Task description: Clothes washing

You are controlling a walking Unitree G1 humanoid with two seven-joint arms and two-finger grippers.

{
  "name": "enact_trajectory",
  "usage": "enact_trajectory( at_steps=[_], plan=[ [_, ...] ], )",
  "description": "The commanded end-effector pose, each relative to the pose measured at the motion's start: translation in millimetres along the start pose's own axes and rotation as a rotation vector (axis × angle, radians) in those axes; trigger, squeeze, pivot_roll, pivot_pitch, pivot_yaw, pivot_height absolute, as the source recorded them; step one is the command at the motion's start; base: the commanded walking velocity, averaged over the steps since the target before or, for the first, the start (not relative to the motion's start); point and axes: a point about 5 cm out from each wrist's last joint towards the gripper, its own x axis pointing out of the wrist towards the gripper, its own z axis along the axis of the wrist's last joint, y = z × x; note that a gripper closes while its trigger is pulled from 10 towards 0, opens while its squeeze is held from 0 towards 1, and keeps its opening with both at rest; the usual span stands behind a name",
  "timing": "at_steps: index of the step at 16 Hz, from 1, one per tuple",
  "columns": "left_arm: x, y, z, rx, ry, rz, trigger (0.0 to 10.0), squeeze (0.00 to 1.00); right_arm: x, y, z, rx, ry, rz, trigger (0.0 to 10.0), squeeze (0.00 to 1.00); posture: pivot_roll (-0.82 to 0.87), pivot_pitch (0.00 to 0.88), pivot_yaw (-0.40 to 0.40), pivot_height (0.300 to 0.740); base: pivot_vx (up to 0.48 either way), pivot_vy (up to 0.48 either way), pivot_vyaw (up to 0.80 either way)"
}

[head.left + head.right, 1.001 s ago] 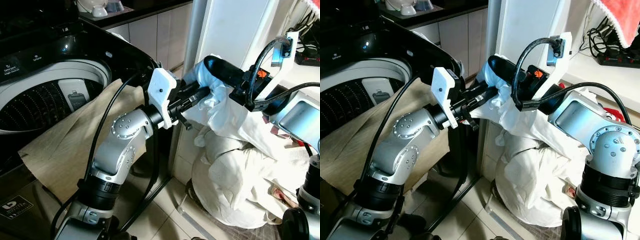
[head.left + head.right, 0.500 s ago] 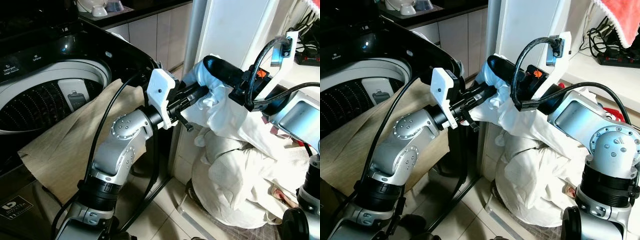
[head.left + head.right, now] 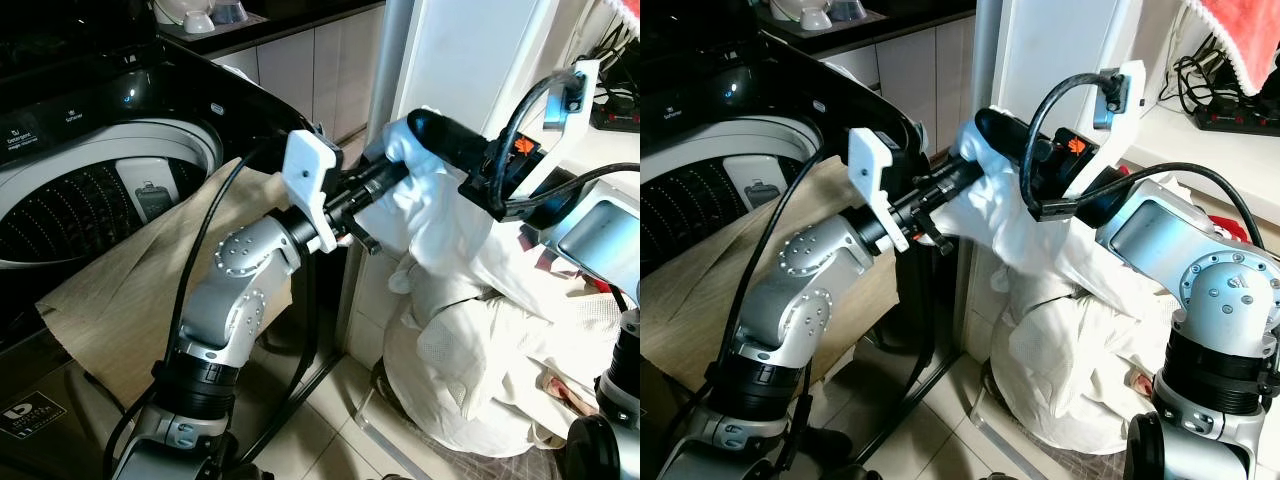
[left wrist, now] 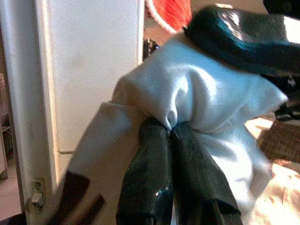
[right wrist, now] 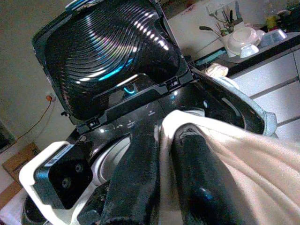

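A white garment (image 3: 470, 300) hangs from both grippers down into a heap on a metal-framed stand beside the washing machine (image 3: 90, 170). My left gripper (image 3: 392, 172) is shut on a fold of this white cloth (image 4: 187, 93), its two fingertips (image 4: 154, 136) pinched together. My right gripper (image 3: 420, 130) is shut on the same garment's upper edge (image 5: 206, 131), right above the left one, cloth squeezed between its fingers (image 5: 140, 154). The washer's lid (image 5: 108, 51) stands open and the drum (image 3: 80, 205) is exposed. A beige cloth (image 3: 130, 290) drapes over the washer's front rim.
A white pillar or door frame (image 3: 470, 50) stands behind the grippers. Grey cabinets (image 3: 310, 60) run along the back. A red towel (image 3: 1240, 30) and cables lie on the counter at right. Tiled floor (image 3: 330, 440) shows below the garment.
The left gripper has shifted slightly left toward the washer with the white garment, and the left wrist has swung back a little. Its fingers have shut on the cloth; the right grip is unchanged.
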Motion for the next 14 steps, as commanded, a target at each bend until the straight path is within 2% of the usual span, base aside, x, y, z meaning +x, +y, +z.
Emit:
enact_trajectory(
  at_steps=[1,6,7,8,10,11,12,14],
  plan=[
    [0.9,-0.6,9.8,0.017,-0.043,-0.003,0.0,0.00,1.0,6.0,7.2,-0.020,-0.022,0.028,10.0,1.00,-0.11,0.000,0.000,0.740,0.000,0.000,0.00],
    [-2.6,11.0,16.9,0.016,-0.090,0.074,0.0,0.00,-1.3,-3.2,14.7,-0.039,-0.066,-0.055,10.0,1.00,-0.11,0.000,0.000,0.740,0.000,0.000,0.00],
    [-3.7,15.2,20.2,0.023,-0.108,0.100,0.0,0.00,-2.6,-2.8,17.5,-0.043,-0.084,-0.050,10.0,0.23,-0.11,0.000,0.000,0.740,0.000,0.000,0.00],
    [-5.1,19.4,23.3,0.026,-0.123,0.120,0.0,0.00,-4.1,-2.1,19.8,-0.052,-0.097,-0.046,10.0,0.00,-0.11,0.000,0.000,0.740,0.000,0.000,0.00],
    [-10.1,35.0,34.7,0.072,-0.168,0.210,0.0,0.00,-9.4,-3.9,25.4,-0.090,-0.132,-0.075,10.0,0.00,-0.11,0.000,0.001,0.740,0.000,0.000,0.00],
    [-10.1,35.0,34.7,0.072,-0.168,0.210,0.0,0.00,-9.4,-3.9,25.4,-0.090,-0.132,-0.075,10.0,0.00,-0.11,0.000,0.001,0.740,0.000,0.000,0.00],
    [-15.3,50.7,45.3,0.113,-0.197,0.302,0.0,0.00,-13.2,-11.9,31.3,-0.088,-0.182,-0.142,10.0,0.00,-0.11,0.000,0.000,0.740,0.000,0.000,0.00],
    [-20.9,64.9,55.8,0.176,-0.206,0.392,0.0,0.00,-14.7,-13.9,30.5,-0.147,-0.146,-0.173,10.0,0.00,-0.11,0.000,0.001,0.740,0.000,0.000,0.00]
  ],
)
